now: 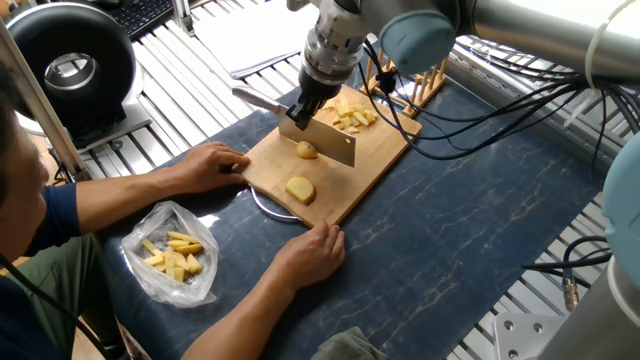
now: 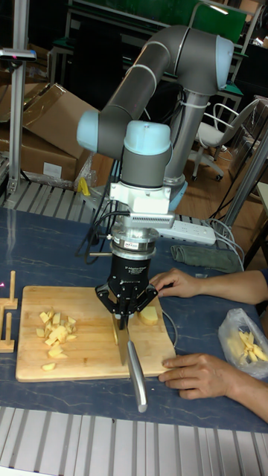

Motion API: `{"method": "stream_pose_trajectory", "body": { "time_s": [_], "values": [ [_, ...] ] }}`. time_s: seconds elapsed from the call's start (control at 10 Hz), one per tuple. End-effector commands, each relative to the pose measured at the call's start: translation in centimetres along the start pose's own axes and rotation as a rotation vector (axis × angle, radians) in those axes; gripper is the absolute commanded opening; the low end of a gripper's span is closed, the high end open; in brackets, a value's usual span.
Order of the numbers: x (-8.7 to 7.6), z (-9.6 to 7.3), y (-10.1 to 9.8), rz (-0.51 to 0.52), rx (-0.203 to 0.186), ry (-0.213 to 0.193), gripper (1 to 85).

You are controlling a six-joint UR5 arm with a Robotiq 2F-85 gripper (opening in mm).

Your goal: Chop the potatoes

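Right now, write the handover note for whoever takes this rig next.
Claw: shut on the cleaver, blade over the cutting board by the small potato chunk.
Person: both hands steady the board, one hand at its near-left edge, the other hand at the front corner.
Done: a pile of chopped pieces sits at the board's far end.
Left: the small chunk and the larger potato half are uncut.
The bag of yellow pieces on the table is not part of the job.

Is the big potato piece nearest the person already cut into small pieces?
No. The big potato piece lies whole on the cutting board, apart from the knife.
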State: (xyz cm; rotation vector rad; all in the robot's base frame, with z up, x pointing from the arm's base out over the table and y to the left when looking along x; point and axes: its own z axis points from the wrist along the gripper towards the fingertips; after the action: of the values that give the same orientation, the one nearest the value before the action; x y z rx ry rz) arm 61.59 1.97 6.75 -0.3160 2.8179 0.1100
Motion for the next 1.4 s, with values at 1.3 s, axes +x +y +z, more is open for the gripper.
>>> {"method": "stream_pose_trajectory", "body": {
  "time_s": [1.3],
  "values": [
    [-0.2,-4.2,1.1,0.018,-0.011,0.045,1.0]
  ]
}}
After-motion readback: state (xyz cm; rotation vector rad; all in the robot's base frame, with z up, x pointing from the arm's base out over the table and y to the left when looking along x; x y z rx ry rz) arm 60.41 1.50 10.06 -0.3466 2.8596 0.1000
